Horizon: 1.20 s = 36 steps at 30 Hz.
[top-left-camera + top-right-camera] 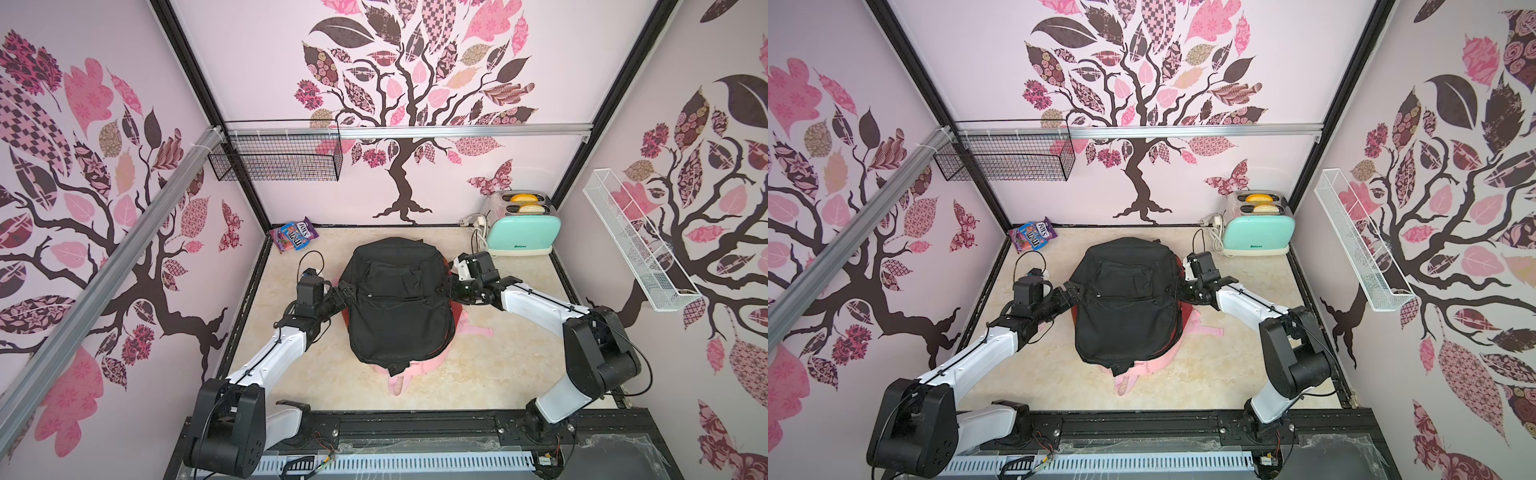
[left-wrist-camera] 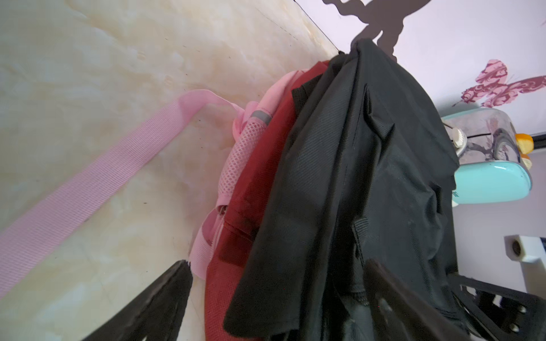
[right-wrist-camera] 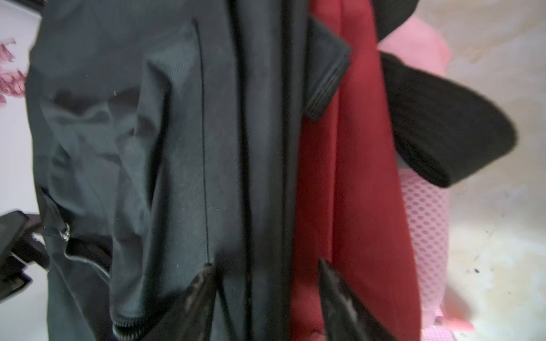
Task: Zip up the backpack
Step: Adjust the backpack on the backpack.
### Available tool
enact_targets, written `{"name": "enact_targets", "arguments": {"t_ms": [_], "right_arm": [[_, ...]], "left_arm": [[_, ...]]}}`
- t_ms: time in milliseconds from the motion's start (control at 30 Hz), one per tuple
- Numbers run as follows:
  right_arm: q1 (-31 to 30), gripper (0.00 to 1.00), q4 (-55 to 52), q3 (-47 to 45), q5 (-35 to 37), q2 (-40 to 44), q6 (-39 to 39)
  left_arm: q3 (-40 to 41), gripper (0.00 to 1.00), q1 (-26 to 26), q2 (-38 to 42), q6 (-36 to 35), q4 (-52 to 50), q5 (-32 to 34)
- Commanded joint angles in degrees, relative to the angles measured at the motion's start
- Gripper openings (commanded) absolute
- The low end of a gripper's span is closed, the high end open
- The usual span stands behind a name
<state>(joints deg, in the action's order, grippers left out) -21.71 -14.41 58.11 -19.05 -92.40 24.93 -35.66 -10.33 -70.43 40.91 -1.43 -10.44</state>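
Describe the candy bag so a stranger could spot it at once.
Start at the black backpack in the middle of the table. Go to the far corner below the black wire basket; the candy bag lies there. It is the only purple printed packet, unlike the mint toaster in the opposite far corner.

soft even light; sharp overview, blurred close-ups

both top views are bright and evenly lit. only soft, faint shadows hug the black backpack (image 1: 399, 299) on the pale marble-pattern table (image 1: 519, 365). wide-angle distortion bends the wall rails toward the picture edges. the wrist views are dimmer: the right gripper's fingers (image 3: 204, 295) and the fabric beside them are smeared and out of focus, and the left wrist view blurs only at its near edge.
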Motion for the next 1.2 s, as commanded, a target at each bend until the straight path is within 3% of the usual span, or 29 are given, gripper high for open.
{"name": "enact_targets", "arguments": {"t_ms": [0, 233, 533, 800, 967, 1033, 1167], "right_arm": [[-0.1, 0.41, 0.6, 1.2, -1.0, -0.8, -0.7], [0.0, 0.22, -1.4, 5.7, -1.3, -3.8, -2.1], [-0.1, 0.16, -4.6, 11.6, -0.8, -7.4, -4.7], [-0.1, 0.16, -5.4, 12.3, 0.7, -8.0, -5.2], [-0.1, 0.16, -6.1, 12.7, 1.7, -8.9, -5.6], [0.0, 0.16, -6.3, 12.9, 2.1, -9.3, -5.7], [-0.1, 0.25, -8.9, 13.5, 5.7, -8.8, -6.0]], "left_arm": [[-0.9, 0.93, 0.1, -0.8, -0.3, 3.1, -3.7], [-0.6, 0.90, -0.4, -2.7, 0.0, 6.1, -7.1], [-0.8, 0.86, -4.2, -4.5, 0.2, 9.4, -9.4], [-0.1, 0.45, -5.0, -5.7, 1.2, 12.4, -11.2], [0.7, 0.31, -5.0, -3.8, 1.2, 12.7, -11.1], [1.1, 0.20, -5.0, -3.3, 1.3, 13.1, -11.2], [2.0, 0.00, -5.1, -3.0, 1.6, 14.4, -11.4]]}}
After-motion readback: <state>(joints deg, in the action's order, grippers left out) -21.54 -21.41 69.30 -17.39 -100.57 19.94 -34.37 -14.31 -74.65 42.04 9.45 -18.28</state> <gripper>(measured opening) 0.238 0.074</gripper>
